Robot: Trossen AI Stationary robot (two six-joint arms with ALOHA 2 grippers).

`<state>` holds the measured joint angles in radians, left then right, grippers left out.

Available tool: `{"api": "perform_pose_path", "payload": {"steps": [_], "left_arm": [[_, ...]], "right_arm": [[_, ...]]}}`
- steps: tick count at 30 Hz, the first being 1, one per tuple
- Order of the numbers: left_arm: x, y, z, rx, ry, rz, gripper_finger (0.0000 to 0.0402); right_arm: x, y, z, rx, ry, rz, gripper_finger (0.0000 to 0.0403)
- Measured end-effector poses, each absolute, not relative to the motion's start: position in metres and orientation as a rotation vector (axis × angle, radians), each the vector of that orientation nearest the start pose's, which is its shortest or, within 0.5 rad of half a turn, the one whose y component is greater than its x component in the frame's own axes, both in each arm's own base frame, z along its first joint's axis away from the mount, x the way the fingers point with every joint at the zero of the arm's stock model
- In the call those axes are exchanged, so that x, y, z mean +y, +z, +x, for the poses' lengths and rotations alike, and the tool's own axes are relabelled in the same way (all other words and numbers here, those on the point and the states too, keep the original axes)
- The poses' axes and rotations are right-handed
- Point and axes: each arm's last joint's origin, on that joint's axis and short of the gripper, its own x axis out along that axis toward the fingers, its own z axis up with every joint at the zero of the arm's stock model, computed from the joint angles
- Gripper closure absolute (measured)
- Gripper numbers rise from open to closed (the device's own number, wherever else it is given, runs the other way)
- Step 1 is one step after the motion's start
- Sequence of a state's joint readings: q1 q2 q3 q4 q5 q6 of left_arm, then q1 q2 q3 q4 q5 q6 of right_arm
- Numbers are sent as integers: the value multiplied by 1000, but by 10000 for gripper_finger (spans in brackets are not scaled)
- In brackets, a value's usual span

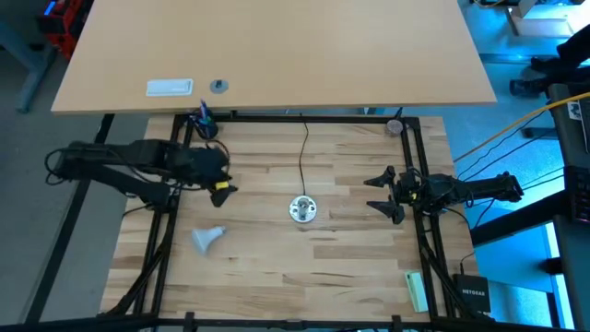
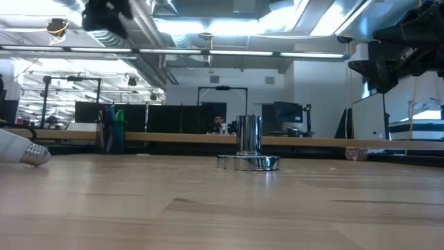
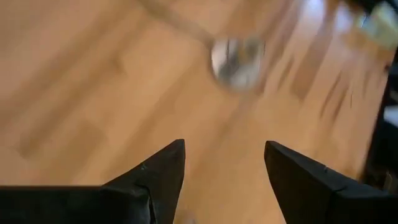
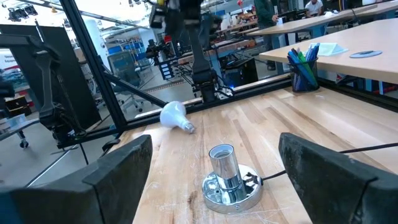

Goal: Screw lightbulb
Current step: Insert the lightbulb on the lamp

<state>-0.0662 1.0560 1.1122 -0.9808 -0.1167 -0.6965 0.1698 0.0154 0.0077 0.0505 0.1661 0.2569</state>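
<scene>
The white lightbulb (image 1: pixel 208 239) lies on its side on the table at the near left; it also shows in the right wrist view (image 4: pixel 176 116) and at the low view's left edge (image 2: pixel 17 150). The round silver socket (image 1: pixel 302 209) stands upright at the table's middle, its thin black cord (image 1: pixel 304 152) running to the far edge. My left gripper (image 1: pixel 224 187) is open and empty, above the table between bulb and socket. My right gripper (image 1: pixel 380 194) is open and empty at the right, pointing at the socket (image 4: pixel 229 179).
A cup of pens (image 1: pixel 203 122) stands at the far left corner of the work table. A green-white object (image 1: pixel 417 290) lies at the near right. A black frame (image 1: pixel 419 166) borders the table. A second tabletop (image 1: pixel 277 46) lies beyond.
</scene>
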Motion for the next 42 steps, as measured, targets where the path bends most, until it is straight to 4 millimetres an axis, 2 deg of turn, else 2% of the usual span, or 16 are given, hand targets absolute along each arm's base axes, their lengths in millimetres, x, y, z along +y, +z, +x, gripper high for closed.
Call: {"api": "perform_pose_path", "payload": {"steps": [4,12,18,22,27,35,42], "left_arm": [[-14,312,201,1031,301,-650,192],[-11,286,224,1188,302,-575,191],[-12,259,223,1505,372,-543,191],[-21,246,225,1645,367,-487,191],[-38,229,234,1744,286,-367,191],[-56,201,245,1855,257,-258,191],[-65,175,233,1909,213,-289,192]], "right_arm": [[12,170,97,-42,9,264,49],[12,170,97,-41,9,264,49],[12,170,97,-42,9,264,49],[12,170,97,-41,9,264,49],[12,170,97,-41,9,264,49],[12,170,97,-41,9,264,49],[12,170,97,-42,9,264,49]]}}
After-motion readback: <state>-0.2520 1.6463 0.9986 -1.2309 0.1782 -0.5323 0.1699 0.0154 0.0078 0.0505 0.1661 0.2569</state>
